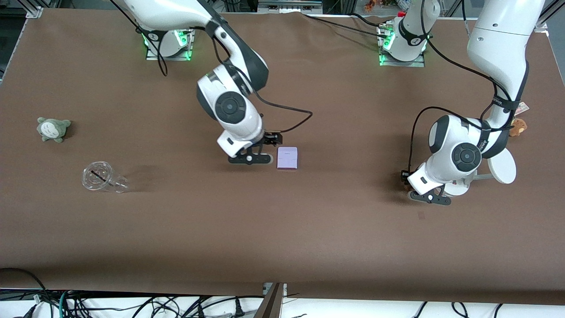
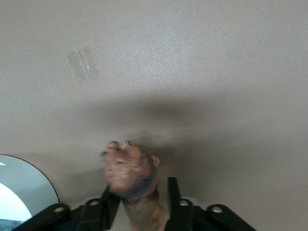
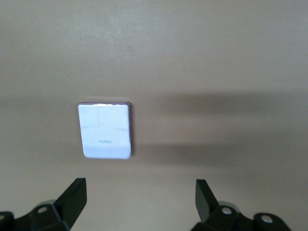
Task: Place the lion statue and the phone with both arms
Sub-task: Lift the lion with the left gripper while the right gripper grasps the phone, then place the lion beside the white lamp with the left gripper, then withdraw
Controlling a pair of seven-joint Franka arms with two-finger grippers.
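Tiny orange-brown lion statue (image 2: 132,175) was clamped between left gripper (image 2: 139,204) fingers, low over table (image 1: 309,229). Flat lavender-white phone (image 1: 287,158) was laid mid-table; right gripper (image 3: 139,199), spread wide, was positioned beside it.

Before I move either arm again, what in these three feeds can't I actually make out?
- Lion statue: blurred in the left wrist view, its rear cut off by the frame edge; in the front view the left gripper and wrist hide it.
- White stand: partly covered by the left arm in the front view.
- Brown plush: partly hidden by the left arm.
- Phone: its small marking is too blurred to read; it lies apart from the open right gripper.
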